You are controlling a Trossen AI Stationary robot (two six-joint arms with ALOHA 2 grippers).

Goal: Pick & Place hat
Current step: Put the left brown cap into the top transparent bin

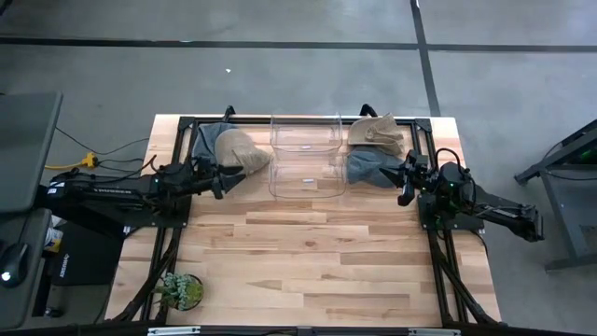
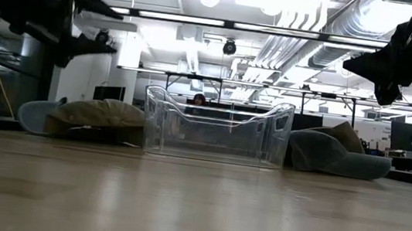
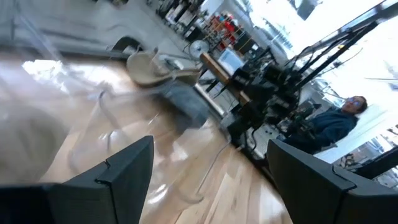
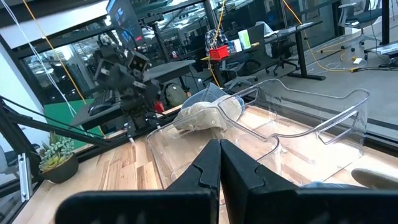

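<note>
Nearest the front edge of the wooden table [image 1: 317, 271], at the left corner, a small potted plant [image 1: 179, 290]. Farther in, at mid-depth on either side, both arms held above the wood: left gripper [image 1: 230, 177] pointing toward the middle with fingers [image 3: 118, 177] spread wide and holding nothing, hanging just short of the tan hat [image 1: 242, 151] and apart from it in the low view; right gripper [image 1: 403, 179] likewise raised clear of the table, fingers [image 4: 208, 168] pressed together and empty, tip right at the edge of the blue-grey hat [image 1: 371, 168] as seen from above, but well over it in the low view. Between the two grippers, a clear plastic bin [image 1: 306, 157] standing upright with nothing visible inside. Left of the bin, touching or nearly touching its wall, the tan hat lying partly on a grey-blue hat [image 1: 209, 142]. Right of the bin, the blue-grey hat flat on the wood, and behind it, toward the back edge, a second tan hat [image 1: 376, 132]. Beyond the table, in the low view, a person [image 2: 199, 99] seated at a desk, seen just above the bin's rim.
</note>
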